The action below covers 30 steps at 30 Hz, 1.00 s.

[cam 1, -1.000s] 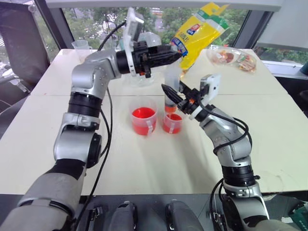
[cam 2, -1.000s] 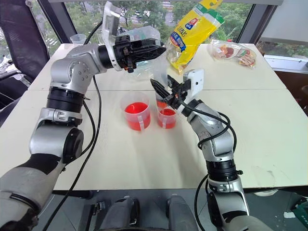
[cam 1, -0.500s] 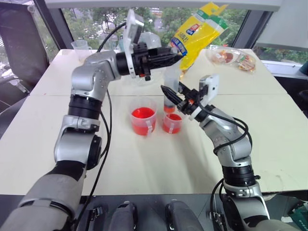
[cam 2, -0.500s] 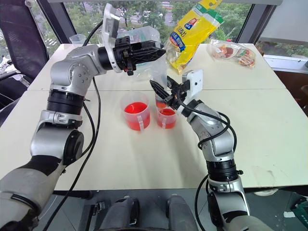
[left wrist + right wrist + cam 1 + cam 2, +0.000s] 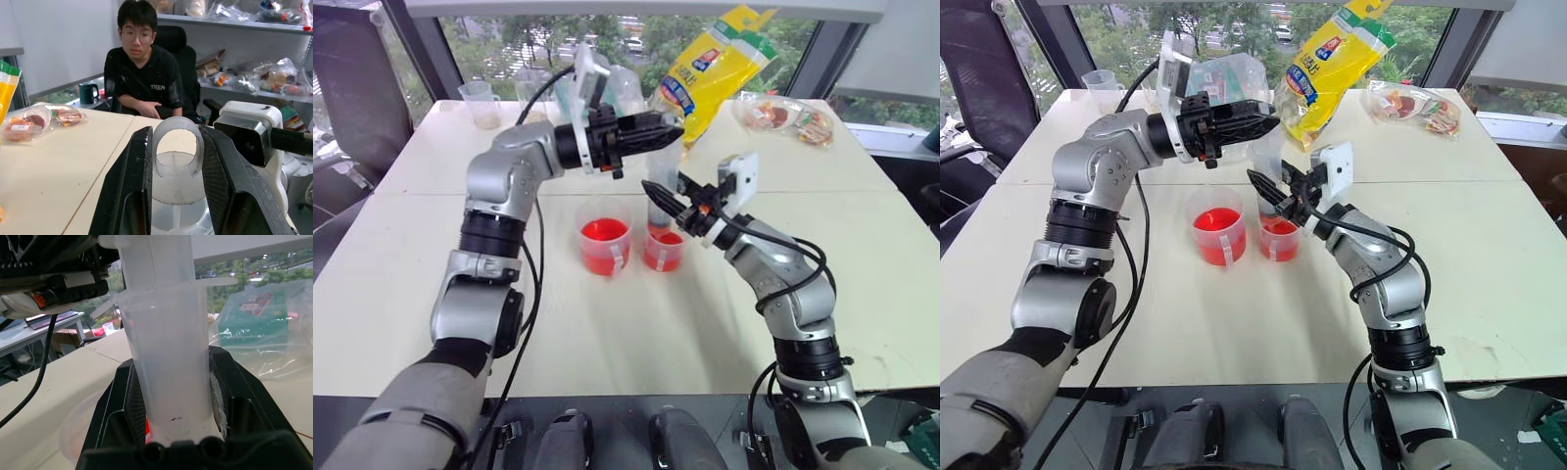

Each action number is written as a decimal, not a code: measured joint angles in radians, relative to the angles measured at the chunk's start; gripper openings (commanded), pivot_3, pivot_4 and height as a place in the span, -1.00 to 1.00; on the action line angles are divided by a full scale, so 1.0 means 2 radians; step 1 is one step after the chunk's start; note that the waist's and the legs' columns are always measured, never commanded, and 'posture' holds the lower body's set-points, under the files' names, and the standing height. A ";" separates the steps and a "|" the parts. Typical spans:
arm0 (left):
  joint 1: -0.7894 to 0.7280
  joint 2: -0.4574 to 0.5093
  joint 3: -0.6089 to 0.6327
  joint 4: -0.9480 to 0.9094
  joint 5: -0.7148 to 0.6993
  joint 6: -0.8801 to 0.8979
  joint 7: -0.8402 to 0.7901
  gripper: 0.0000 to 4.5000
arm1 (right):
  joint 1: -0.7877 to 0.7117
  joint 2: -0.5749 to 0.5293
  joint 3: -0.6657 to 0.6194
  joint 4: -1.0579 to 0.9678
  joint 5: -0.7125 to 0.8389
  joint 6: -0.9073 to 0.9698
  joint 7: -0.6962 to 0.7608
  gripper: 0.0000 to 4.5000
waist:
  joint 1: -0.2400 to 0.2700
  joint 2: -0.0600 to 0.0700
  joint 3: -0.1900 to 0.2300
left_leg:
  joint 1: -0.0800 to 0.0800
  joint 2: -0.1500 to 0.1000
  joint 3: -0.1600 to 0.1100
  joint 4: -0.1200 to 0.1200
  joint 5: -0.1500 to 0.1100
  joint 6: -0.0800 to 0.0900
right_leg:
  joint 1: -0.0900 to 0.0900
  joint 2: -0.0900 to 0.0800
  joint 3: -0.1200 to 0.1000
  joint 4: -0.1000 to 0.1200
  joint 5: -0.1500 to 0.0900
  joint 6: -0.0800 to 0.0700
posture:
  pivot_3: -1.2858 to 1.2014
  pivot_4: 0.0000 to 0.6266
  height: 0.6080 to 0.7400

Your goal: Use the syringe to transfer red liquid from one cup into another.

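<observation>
Syringe (image 5: 663,186) stands straight up over the small red cup (image 5: 663,251), with its tip pointing down toward that cup. The right claw (image 5: 658,190) is shut tight on the clear tube of the syringe. In the right wrist view, the tube (image 5: 168,367) sits squeezed between the two black fingers (image 5: 221,396).

The left claw (image 5: 668,129) is up higher, at the top of the syringe. It points sideways, toward the right arm. In the left wrist view, its two black fingers (image 5: 134,191) are a little way apart, and the round white top of the plunger (image 5: 177,154) sits between them. The claw has hold of the plunger top.

The big red cup (image 5: 605,245) stands on the worktop (image 5: 607,323), just beside the small one, on the robot's left. It has red liquid (image 5: 604,232) in it. The small cup has some red liquid in it too. Each cup has a white strip on its side.

At the far side of the worktop, a yellow bag (image 5: 715,69) stands up tall. Near it lies a clear bag of snacks (image 5: 785,117). A clear beaker (image 5: 481,103) stands at the far left corner.

A person in a black shirt (image 5: 146,81) sits in a chair past the worktop, as the left wrist view shows.
</observation>
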 measured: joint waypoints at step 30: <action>0.013 0.026 0.002 -0.015 -0.004 0.040 0.008 0.98 | 0.000 -0.018 -0.028 -0.029 0.029 0.014 -0.014 -0.39 | -0.001 0.000 0.000 | 0.000 0.000 0.000 0.000 0.000 0.000 | 0.000 0.000 0.000 0.000 0.000 0.000 | 0.03 -0.52 1.00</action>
